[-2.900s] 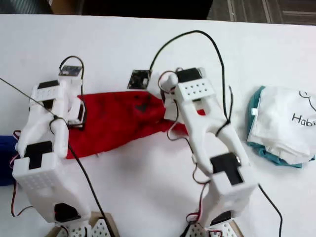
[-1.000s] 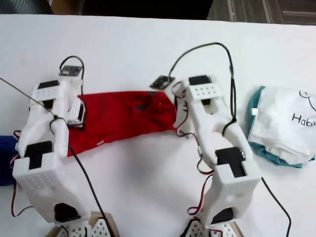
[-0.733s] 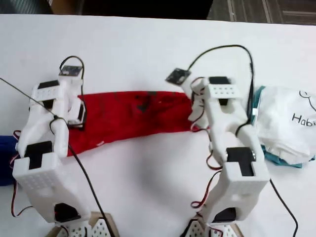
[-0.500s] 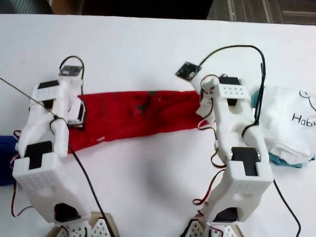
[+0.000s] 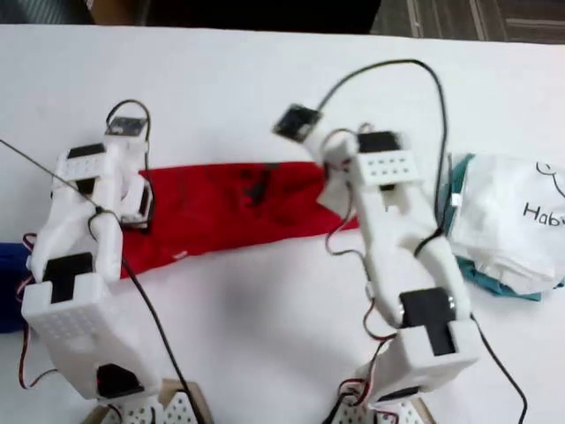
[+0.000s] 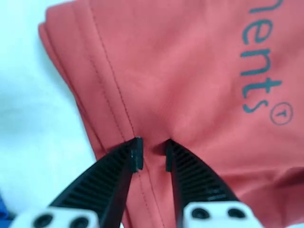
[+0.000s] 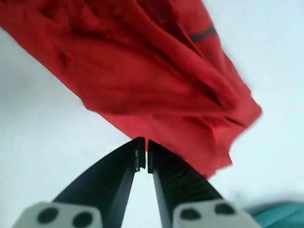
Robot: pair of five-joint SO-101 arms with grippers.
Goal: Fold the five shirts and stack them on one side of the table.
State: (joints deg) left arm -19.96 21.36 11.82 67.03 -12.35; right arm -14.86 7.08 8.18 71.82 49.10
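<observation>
Item 1. Red shirt: laid out as a long, narrow band across the middle of the white surface, stretched between the 2 arms, wrinkled, with dark lettering on the upper face. Left end lying flat under the left hand; right end passing under the right arm and showing just beyond it.

Item 2. Left hand: down on the left end of the red shirt, black fingers drawn close together and pinching a small ridge of cloth just beside the stitched hem. Corner of the shirt flat on the surface nearby.

Item 3. Right hand: near the right end of the red shirt, fingers nearly touching, hovering over the very edge of the cloth. Fabric beyond the tips loose and rumpled, with deep folds.

Item 4. Folded pile on the right side of the surface, well apart from the red shirt: white shirt on top, bearing dark print; teal shirt beneath, showing along the pile's near and left edges.

Item 5. Blue cloth: at the left edge of the surface, beside the left arm, cut off by the frame.
</observation>
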